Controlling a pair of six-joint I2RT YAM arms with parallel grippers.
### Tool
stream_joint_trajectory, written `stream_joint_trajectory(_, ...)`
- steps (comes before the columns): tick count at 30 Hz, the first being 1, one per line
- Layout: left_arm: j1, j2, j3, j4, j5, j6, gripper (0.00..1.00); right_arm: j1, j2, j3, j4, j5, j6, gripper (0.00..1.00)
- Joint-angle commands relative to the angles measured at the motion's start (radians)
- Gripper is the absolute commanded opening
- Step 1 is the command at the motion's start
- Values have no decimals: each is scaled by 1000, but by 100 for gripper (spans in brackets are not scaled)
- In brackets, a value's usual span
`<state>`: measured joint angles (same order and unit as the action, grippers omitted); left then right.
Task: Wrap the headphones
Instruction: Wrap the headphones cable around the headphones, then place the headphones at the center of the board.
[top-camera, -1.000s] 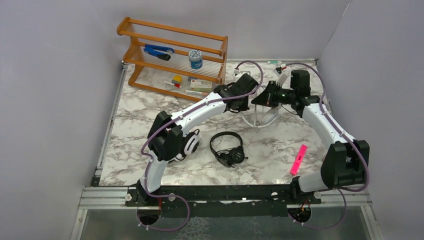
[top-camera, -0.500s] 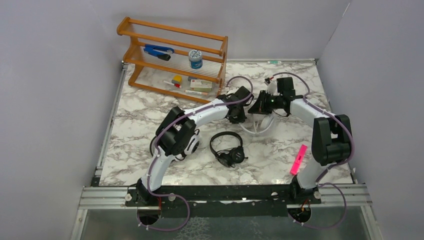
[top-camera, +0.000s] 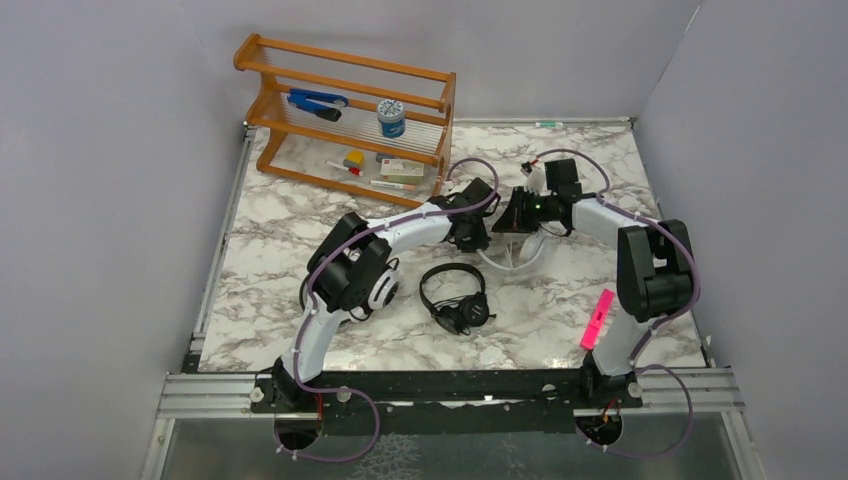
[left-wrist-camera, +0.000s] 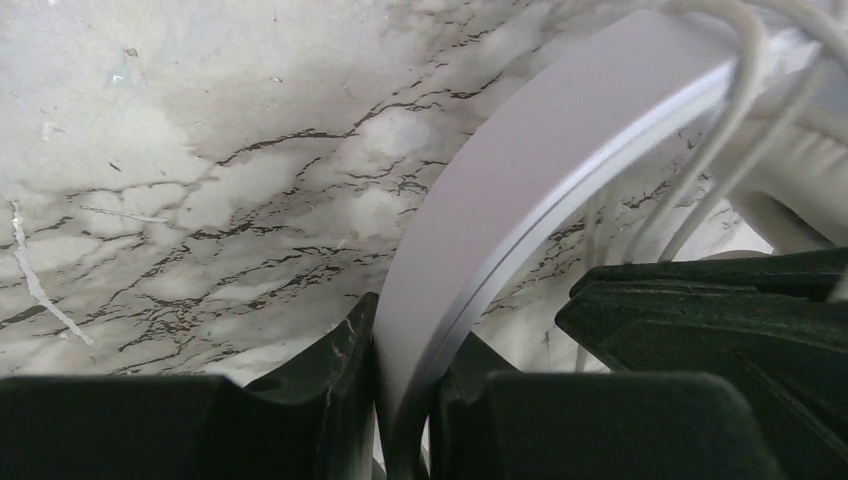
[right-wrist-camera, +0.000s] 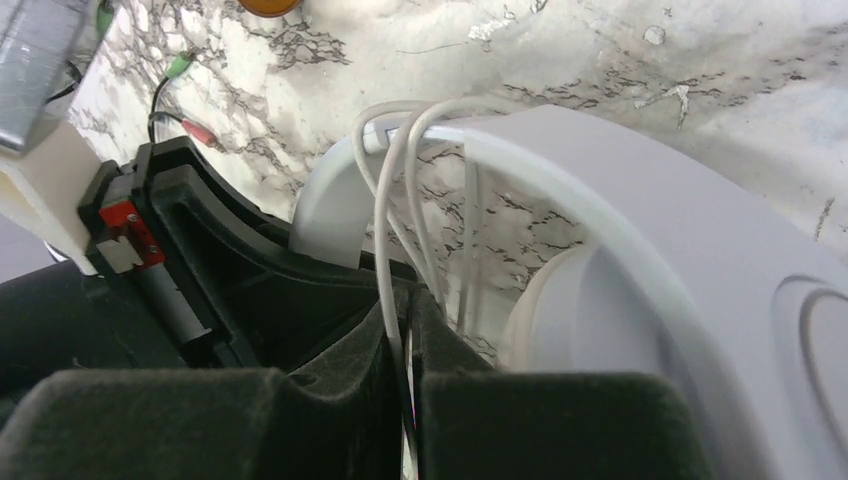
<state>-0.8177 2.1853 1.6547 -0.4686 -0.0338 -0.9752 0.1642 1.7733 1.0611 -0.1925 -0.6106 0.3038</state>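
Left tool (left-wrist-camera: 405, 400): the headband (left-wrist-camera: 520, 190) of the all-white headphones (top-camera: 517, 256) is being clamped between its jaws.
Right tool (right-wrist-camera: 405, 345): the white cord (right-wrist-camera: 392, 230) is being pinched between its closed jaws, with several loops draped over the headband just ahead of it.
Task thing: the all-white headphones are being held between the two tools, which are facing each other almost tip to tip. The black headphones (top-camera: 455, 296) are lying just on the near side of the left tool, and the black-padded pair (top-camera: 383, 290) is lying under the left arm's elbow.
Risk, cord: the thin cord is judged likely to slip from the pinch or be overstretched if it is pulled tight. Loose loops could be shed off the band.
Risk, contact: the tools are being worked so close together that the fingers could be knocked during a winding pass.
Edges: the wooden rack (top-camera: 345, 110) is standing close to the left tool, on its far-left side. The side wall is rising beyond the right tool.
Open room: bare surface (top-camera: 290, 225) is lying to the left of the left tool, and more on the near side of the right tool, towards the pink marker (top-camera: 596, 318).
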Motion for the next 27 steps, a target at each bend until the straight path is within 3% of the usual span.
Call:
stream_joint_trajectory(1, 5, -54, -39, 153, 41, -19, 25, 3, 49, -47, -57, 57, -25, 11)
stream_joint_trajectory(19, 6, -136, -135, 186, -47, 96, 55, 3, -12, -28, -128, 105, -47, 26)
stream_joint_trajectory(27, 6, -186, -162, 195, -94, 178, 62, 3, -61, 14, -203, 160, -73, 35)
